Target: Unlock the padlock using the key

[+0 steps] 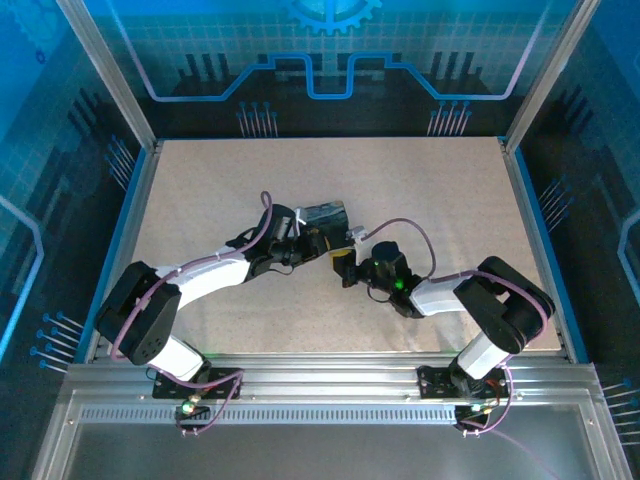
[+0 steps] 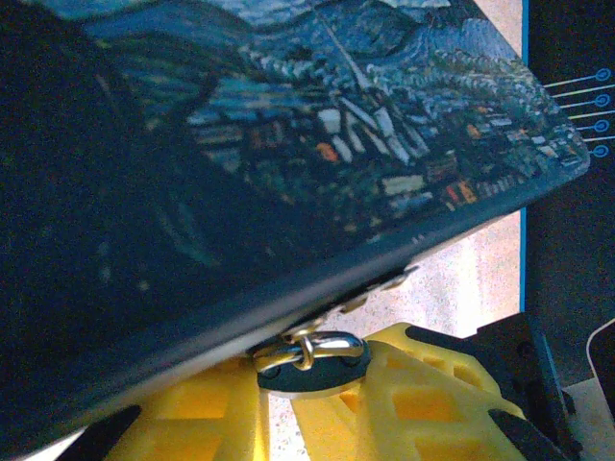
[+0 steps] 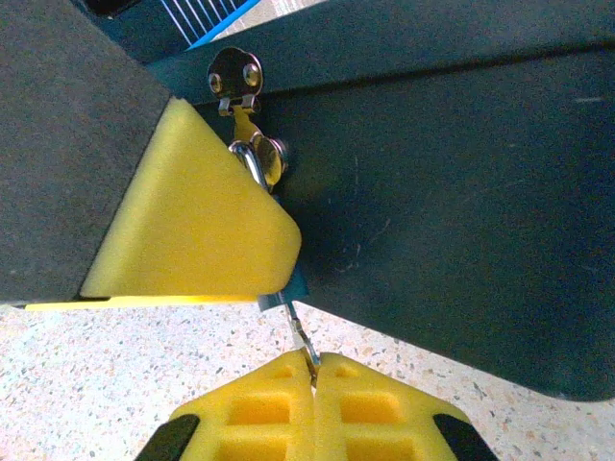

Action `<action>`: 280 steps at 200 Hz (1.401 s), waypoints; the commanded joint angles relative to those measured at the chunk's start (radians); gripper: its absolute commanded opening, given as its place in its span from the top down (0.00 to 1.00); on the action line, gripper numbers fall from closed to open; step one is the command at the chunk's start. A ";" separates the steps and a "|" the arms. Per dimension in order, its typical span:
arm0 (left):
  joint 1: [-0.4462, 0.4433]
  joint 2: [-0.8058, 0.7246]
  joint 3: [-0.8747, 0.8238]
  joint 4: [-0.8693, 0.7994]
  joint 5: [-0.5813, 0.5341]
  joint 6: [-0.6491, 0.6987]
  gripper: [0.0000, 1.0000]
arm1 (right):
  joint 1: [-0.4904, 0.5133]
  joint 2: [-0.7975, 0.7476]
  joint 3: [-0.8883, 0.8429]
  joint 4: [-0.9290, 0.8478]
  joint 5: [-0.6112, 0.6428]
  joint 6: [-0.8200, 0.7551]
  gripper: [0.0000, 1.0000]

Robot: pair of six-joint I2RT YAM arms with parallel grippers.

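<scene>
The padlock, a small dark-blue body with a silver shackle, hangs from the hasp of the painted tin box. My left gripper is part open around the padlock's body. In the right wrist view the key is a thin grey sliver pinched in my shut right gripper. Its tip runs up into the blue underside of the padlock, which is mostly hidden behind the left arm's yellow finger. The shackle shows above, under the hasp.
The tin box lies mid-table, with the left gripper and the right gripper meeting at its near edge. Speckled tabletop spreads around it. Blue-edged frame rails border the table.
</scene>
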 commanded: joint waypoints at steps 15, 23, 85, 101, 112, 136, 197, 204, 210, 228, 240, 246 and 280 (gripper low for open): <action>-0.018 -0.023 -0.022 0.021 0.064 0.010 0.76 | -0.014 0.008 0.070 0.086 -0.023 -0.021 1.00; -0.017 -0.022 -0.024 0.021 0.065 0.010 0.76 | -0.018 0.008 0.076 0.086 -0.026 -0.020 1.00; -0.017 -0.005 -0.030 0.039 0.076 0.005 0.76 | -0.023 0.019 0.119 0.074 -0.052 -0.017 1.00; -0.017 0.004 -0.031 0.042 0.078 0.005 0.76 | -0.024 0.022 0.112 0.074 -0.044 -0.010 1.00; -0.016 0.010 -0.026 0.042 0.078 0.008 0.76 | -0.023 0.026 0.105 0.069 -0.041 -0.006 1.00; -0.010 0.031 -0.023 0.050 0.080 0.008 0.76 | -0.023 0.036 0.095 0.044 -0.044 0.031 1.00; 0.000 0.088 -0.012 0.076 0.087 0.007 0.72 | -0.014 0.049 0.105 -0.145 -0.087 0.168 1.00; 0.002 0.095 -0.010 0.079 0.089 0.006 0.71 | -0.010 0.051 0.103 -0.147 -0.093 0.186 1.00; 0.003 0.099 -0.009 0.080 0.089 0.008 0.70 | -0.007 0.050 0.103 -0.158 -0.089 0.203 1.00; 0.008 0.109 -0.010 0.089 0.092 0.009 0.65 | -0.002 0.043 0.103 -0.191 -0.065 0.247 1.00; 0.012 0.109 -0.013 0.090 0.092 0.012 0.61 | -0.002 0.046 0.117 -0.235 -0.059 0.272 1.00; 0.015 0.108 -0.013 0.089 0.093 0.013 0.59 | -0.001 0.051 0.124 -0.251 -0.058 0.285 1.00; 0.031 0.083 -0.031 0.081 0.094 0.017 0.47 | 0.010 0.103 0.156 -0.307 -0.083 0.364 1.00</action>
